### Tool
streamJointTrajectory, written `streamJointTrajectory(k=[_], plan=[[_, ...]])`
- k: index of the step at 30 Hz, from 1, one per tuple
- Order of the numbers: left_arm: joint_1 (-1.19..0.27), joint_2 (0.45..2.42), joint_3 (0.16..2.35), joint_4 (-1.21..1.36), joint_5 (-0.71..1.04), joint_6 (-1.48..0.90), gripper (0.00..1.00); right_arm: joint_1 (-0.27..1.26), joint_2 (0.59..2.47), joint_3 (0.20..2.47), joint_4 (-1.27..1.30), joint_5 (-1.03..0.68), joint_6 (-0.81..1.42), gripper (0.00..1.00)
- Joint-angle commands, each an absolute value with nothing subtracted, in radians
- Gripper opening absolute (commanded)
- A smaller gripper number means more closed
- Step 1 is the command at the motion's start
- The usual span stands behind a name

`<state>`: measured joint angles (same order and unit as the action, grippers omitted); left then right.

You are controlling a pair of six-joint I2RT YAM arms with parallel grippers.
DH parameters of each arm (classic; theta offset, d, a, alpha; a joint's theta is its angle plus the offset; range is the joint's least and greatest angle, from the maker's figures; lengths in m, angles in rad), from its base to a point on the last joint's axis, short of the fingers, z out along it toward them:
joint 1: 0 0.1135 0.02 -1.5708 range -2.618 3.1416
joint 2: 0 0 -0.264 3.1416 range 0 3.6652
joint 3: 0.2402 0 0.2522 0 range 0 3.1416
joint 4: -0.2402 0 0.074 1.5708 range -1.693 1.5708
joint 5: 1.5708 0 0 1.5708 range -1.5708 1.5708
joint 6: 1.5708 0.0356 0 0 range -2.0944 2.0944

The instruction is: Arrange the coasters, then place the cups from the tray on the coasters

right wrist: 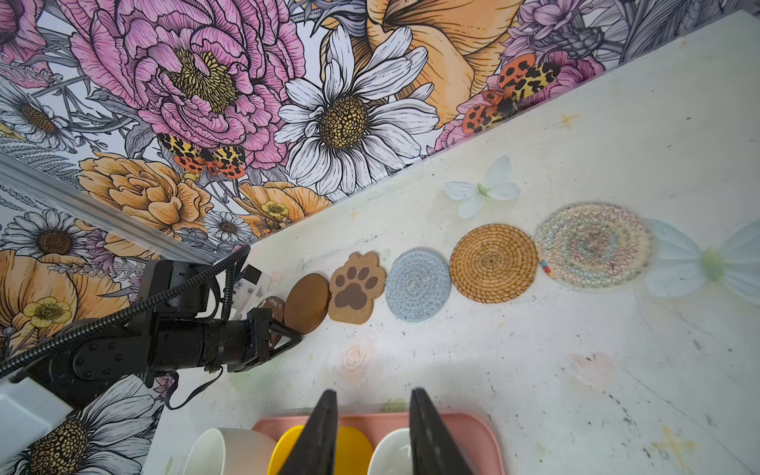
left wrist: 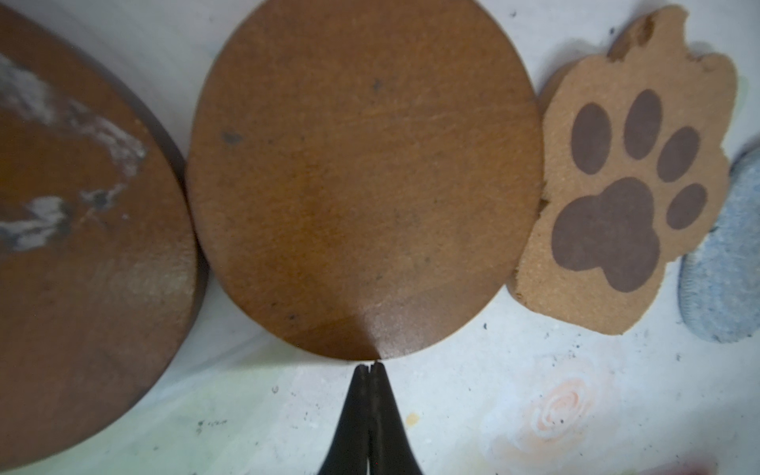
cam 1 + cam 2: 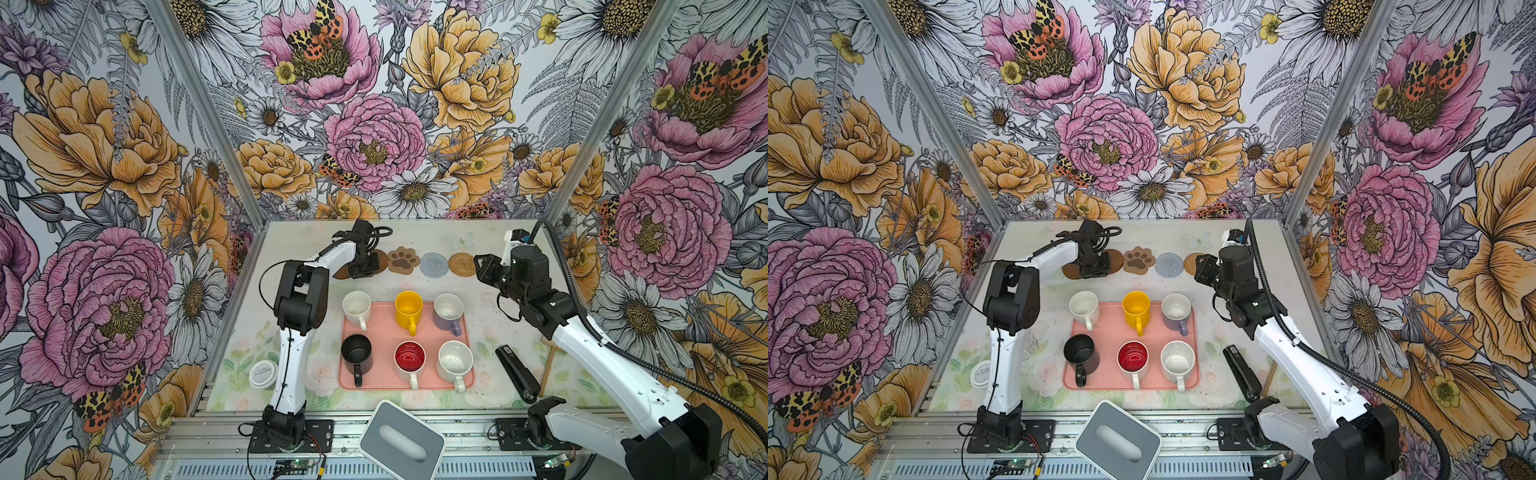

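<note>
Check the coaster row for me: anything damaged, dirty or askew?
The end brown disc has white smears across its face. The paw coaster looks chipped along its edge and sits tight against the second brown disc.

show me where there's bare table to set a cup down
Bare: the strip between the coaster row and the tray, and the band behind the coasters up to the back wall. Crowded: the tray is full of cups, and a black stapler lies right of it.

Left gripper (image 2: 369, 367) closed; right gripper (image 1: 372, 391) parted, empty.
</note>
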<state>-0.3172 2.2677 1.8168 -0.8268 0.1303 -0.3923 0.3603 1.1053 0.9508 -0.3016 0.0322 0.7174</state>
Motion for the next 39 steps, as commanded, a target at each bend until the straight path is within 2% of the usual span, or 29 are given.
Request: streamJointTrajectory(k=[1, 16, 30, 39], plan=[[-0.311, 2.232, 1.837, -0.822, 0.110, -0.384, 0.00, 0.355, 1.094, 0.955, -0.286, 0.043, 0.714, 0.32], [-0.324, 2.060, 1.848, -0.820, 0.112, -0.380, 0.00, 0.356, 1.142, 0.976, -0.285, 0.017, 0.719, 0.32], [-0.391, 2.399, 2.270, -0.820, 0.199, -0.428, 0.00, 0.359, 1.129, 0.974, -0.287, 0.019, 0.719, 0.32], [-0.425, 2.578, 2.446, -0.820, 0.200, -0.490, 0.00, 0.359, 1.125, 0.966, -0.287, 0.021, 0.719, 0.32]])
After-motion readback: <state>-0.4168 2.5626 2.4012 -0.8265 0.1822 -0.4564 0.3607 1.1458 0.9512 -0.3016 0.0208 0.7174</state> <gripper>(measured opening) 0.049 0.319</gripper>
